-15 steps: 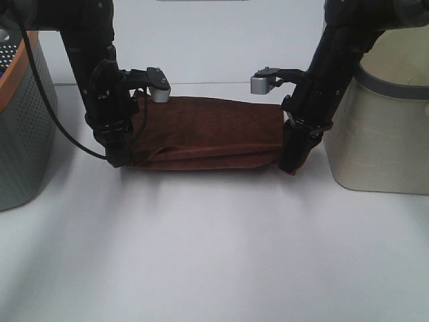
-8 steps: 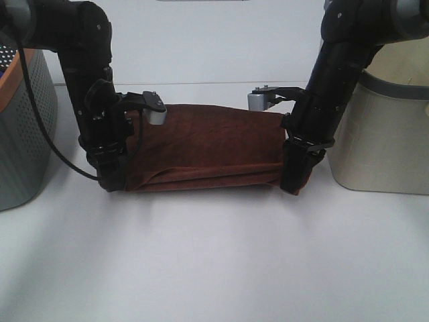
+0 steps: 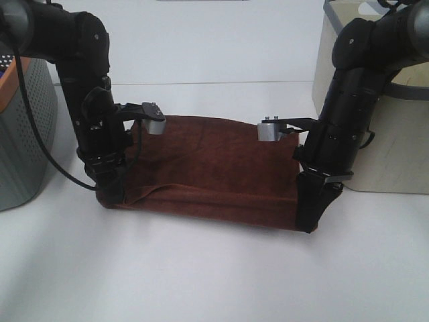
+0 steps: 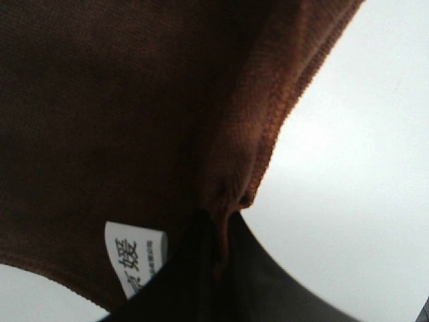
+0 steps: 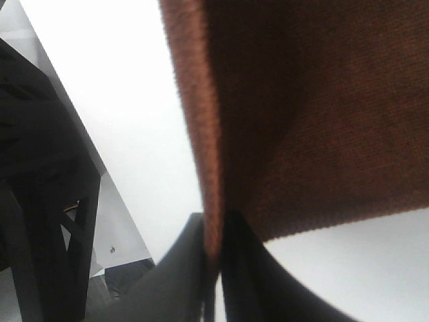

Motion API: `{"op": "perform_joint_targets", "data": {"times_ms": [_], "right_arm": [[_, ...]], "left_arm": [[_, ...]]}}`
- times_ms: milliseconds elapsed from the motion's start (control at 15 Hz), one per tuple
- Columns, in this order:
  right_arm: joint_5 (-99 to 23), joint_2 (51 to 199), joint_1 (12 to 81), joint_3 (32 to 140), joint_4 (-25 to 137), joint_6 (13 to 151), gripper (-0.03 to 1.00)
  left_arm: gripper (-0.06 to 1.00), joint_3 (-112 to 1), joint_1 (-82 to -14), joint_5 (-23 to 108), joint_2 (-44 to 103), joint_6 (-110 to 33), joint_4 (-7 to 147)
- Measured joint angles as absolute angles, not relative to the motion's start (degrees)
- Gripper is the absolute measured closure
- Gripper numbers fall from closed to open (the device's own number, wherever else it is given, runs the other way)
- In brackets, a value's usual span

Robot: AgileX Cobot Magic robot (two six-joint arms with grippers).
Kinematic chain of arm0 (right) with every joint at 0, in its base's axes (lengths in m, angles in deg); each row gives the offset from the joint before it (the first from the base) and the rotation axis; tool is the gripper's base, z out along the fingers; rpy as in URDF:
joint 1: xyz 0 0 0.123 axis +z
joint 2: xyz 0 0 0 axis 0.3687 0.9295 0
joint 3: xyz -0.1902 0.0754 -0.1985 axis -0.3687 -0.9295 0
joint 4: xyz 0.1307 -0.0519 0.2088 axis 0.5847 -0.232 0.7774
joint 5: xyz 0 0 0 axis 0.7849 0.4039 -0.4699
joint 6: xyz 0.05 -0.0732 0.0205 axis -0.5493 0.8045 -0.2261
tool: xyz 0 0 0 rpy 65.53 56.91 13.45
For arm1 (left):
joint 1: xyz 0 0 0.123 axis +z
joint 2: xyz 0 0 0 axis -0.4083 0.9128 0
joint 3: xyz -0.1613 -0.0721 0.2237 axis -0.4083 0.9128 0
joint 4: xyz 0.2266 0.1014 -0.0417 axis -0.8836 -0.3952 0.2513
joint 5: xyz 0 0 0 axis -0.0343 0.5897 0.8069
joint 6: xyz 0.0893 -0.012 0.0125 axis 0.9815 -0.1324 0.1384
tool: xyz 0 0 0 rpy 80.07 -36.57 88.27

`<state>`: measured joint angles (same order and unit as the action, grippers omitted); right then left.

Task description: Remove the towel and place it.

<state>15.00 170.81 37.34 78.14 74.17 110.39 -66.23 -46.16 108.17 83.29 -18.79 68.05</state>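
Observation:
The towel point(image 3: 214, 168), dark reddish-brown, lies stretched across the white table between my two arms, its back edge flat and a fold along its left front. My left gripper point(image 3: 110, 194) is shut on the towel's left front corner. In the left wrist view the fingers point(image 4: 201, 282) pinch the hemmed edge of the towel point(image 4: 120, 121) beside a white label point(image 4: 134, 258). My right gripper point(image 3: 310, 218) is shut on the right front corner. In the right wrist view its fingertips point(image 5: 188, 268) clamp the hem of the towel point(image 5: 315, 114).
A grey perforated basket with an orange rim point(image 3: 20, 134) stands at the left edge. A beige bin point(image 3: 395, 134) stands at the right, just behind my right arm. White tabletop point(image 3: 214, 275) stretches in front of the towel.
Both arms have moved toward the table's front, dragging the towel with them. The right side came farther forward, and the towel now lies wider and flatter.

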Motion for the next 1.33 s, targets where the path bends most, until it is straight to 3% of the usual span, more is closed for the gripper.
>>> {"op": "perform_joint_targets", "data": {"times_ms": [267,400,533,667,800,1333], "right_arm": [[15.00,170.69,37.34,78.14,77.32,110.39,0.76],[15.00,170.69,37.34,78.14,78.41,110.39,0.67],[15.00,170.69,37.34,78.14,78.98,109.87,0.58],[15.00,170.69,37.34,78.14,79.04,107.81,0.53],[15.00,170.18,37.34,78.09,78.58,106.09,0.52],[6.41,155.17,37.34,78.09,75.89,97.61,0.51]], "left_arm": [[0.93,-66.17,-46.16,108.23,83.29,-21.89,67.82],[0.87,-66.17,-46.16,108.23,83.29,-23.55,67.82],[0.66,-66.17,-46.16,108.23,83.29,-24.46,67.82],[0.35,-66.17,-46.16,108.23,83.29,-27.39,67.82],[0.20,-66.17,-46.16,108.23,83.29,-29.28,67.82],[0.15,-78.31,-46.16,108.23,80.77,-41.14,67.76]]}}
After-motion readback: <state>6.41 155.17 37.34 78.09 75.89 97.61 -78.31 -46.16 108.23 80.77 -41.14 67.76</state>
